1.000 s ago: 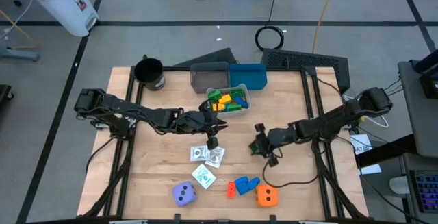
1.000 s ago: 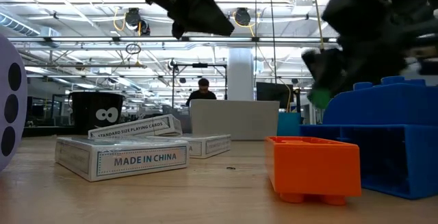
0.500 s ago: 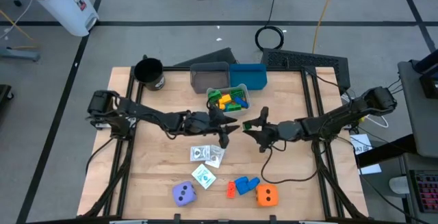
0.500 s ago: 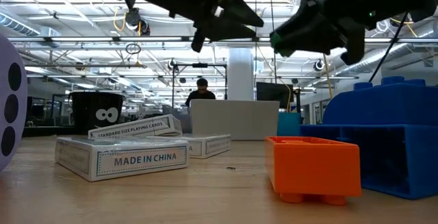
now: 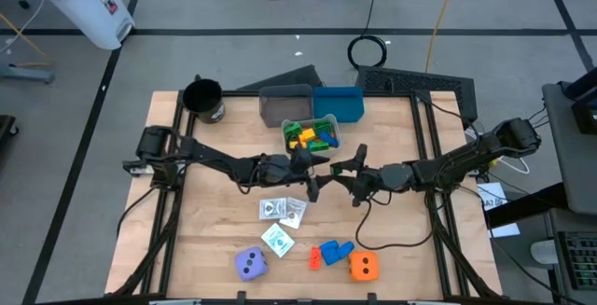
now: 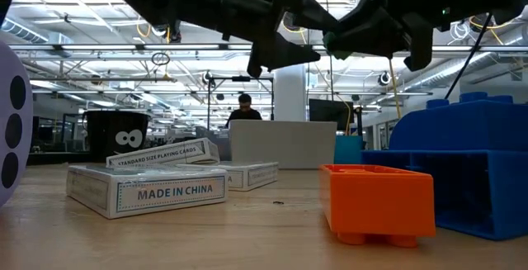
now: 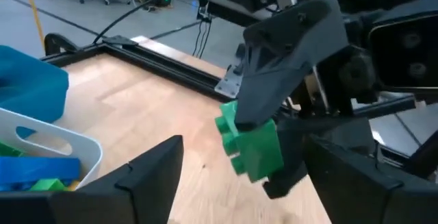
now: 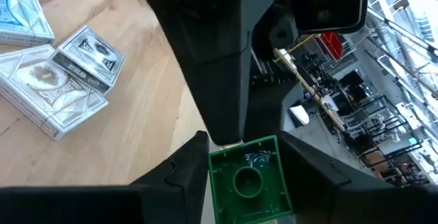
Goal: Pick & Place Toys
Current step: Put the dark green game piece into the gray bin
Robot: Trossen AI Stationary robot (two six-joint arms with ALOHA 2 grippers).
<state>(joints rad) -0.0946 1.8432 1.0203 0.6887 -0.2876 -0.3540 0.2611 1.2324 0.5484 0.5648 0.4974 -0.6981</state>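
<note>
**A:** Grippers first — where are they?

**B:** Both are up in the air over the middle of the table (image 5: pixel 215 249), nose to nose. The left gripper (image 5: pixel 315 170) comes in from the left side. The right gripper (image 5: pixel 347 173) comes in from the right. They are just beside each other.

**A:** Is anything held?

**B:** Yes. The right gripper's fingers are closed on a green block (image 8: pixel 248 179). In the left wrist view the green block sits pinched at the tip of that gripper. The left gripper's fingers (image 7: pixel 147 176) are spread wide with nothing between them — they stand on either side of the green block but do not touch it.

**A:** Where are the other toys?

**B:** A white bin (image 5: pixel 338 140) near the back holds a heap of coloured blocks (image 5: pixel 311 135). A grey bin (image 5: pixel 284 106) and a blue bin (image 5: pixel 339 103) sit behind it. The card boxes (image 5: pixel 283 210) lie on the wood below the grippers. Nearer the front edge are the purple die (image 5: pixel 250 264), a blue block (image 5: pixel 333 249) touching a small orange block (image 5: pixel 316 257), and the orange die (image 5: pixel 364 267). A black cup (image 5: pixel 204 99) stands at the back left corner.
</note>
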